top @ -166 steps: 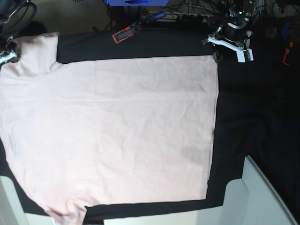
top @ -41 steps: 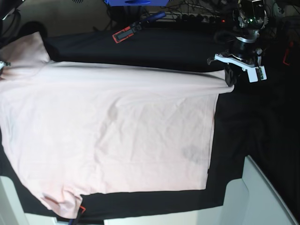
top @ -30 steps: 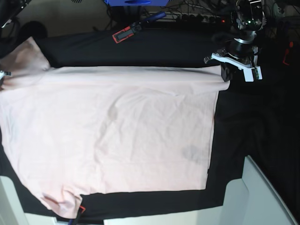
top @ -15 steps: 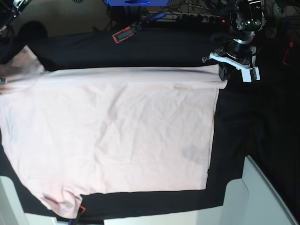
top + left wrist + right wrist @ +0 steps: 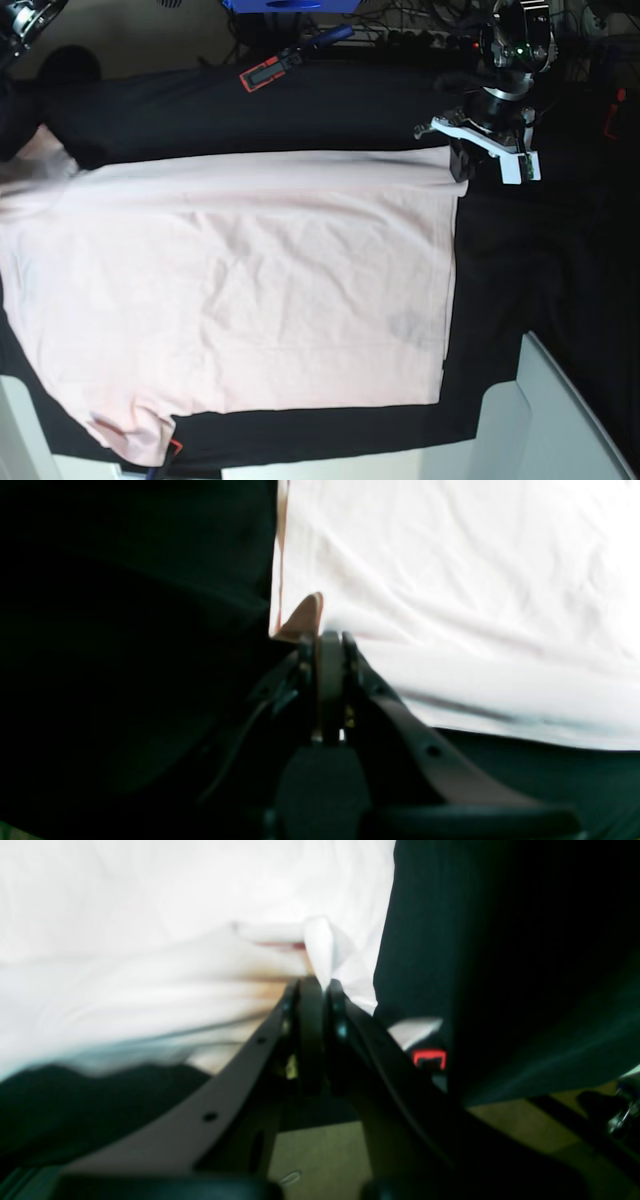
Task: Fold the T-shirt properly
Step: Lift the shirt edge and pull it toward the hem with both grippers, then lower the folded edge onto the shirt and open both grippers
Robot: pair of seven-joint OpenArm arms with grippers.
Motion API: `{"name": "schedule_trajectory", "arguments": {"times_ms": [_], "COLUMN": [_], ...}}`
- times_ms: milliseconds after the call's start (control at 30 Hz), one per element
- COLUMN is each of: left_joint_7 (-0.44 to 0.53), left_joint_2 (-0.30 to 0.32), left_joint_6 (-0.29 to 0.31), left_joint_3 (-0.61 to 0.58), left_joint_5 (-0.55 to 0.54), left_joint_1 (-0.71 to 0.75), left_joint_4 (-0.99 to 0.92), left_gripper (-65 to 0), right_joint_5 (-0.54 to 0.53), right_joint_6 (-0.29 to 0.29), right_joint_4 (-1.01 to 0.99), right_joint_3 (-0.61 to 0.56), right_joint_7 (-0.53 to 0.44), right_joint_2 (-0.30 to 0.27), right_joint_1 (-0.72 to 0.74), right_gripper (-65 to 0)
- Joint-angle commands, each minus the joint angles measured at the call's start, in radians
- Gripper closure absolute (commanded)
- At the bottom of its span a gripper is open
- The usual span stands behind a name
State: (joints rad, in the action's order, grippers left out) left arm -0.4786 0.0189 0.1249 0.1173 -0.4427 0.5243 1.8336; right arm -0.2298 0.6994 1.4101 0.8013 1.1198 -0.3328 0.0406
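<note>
I'm holding both tools clamped: left tool on the T-shirt upper-right corner, right tool probably on a sleeve edge; folding barely beginning.

robot lab, cable tangle, black-draped table

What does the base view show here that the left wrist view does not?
Only the base view shows the whole T-shirt spread on the black table cloth, plus the red-and-black tool behind it. Only the left wrist view shows the left pincer shut on the shirt's corner, up close. Both show pink fabric against black cloth.
</note>
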Motion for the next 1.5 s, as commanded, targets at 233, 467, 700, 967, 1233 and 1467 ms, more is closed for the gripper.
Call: {"name": "schedule_trajectory", "arguments": {"times_ms": [233,467,700,967,1233,1467], "left_joint_7": [0.021,0.021,0.021,0.021,0.021,0.021], "left_joint_2": [0.003,0.003,0.003,0.005,0.005,0.005], "left_joint_6": [0.000,0.000,-0.093,-0.124,-0.126,-0.126], "left_joint_3": [0.011,0.011,0.005,0.000,0.000,0.000], "left_joint_5": [-0.003,-0.003,-0.003,-0.003,-0.003,-0.001], "left_joint_1": [-0.033,-0.076,-0.149,-0.237,-0.312,-0.378], "left_joint_4": [0.025,0.015,-0.016,-0.122,-0.222,-0.306], "left_gripper": [0.0,0.0,0.0,0.0,0.0,0.0], "right_joint_5": [-0.004,-0.004,-0.004,-0.004,-0.003,-0.003], "right_joint_6": [-0.001,-0.001,-0.001,-0.001,-0.001,-0.001], "right_joint_4": [0.015,-0.071,-0.119,-0.248,-0.407,-0.519], "right_joint_3": [-0.073,-0.089,-0.099,-0.176,-0.176,-0.245], "right_joint_7": [-0.013,-0.020,-0.020,-0.088,-0.178,-0.266], "right_joint_2": [-0.030,-0.030,-0.048,-0.075,-0.104,-0.117], "right_joint_1": [0.026,0.074,0.129,0.183,0.230,0.264], "right_gripper": [0.0,0.0,0.0,0.0,0.0,-0.1]}}
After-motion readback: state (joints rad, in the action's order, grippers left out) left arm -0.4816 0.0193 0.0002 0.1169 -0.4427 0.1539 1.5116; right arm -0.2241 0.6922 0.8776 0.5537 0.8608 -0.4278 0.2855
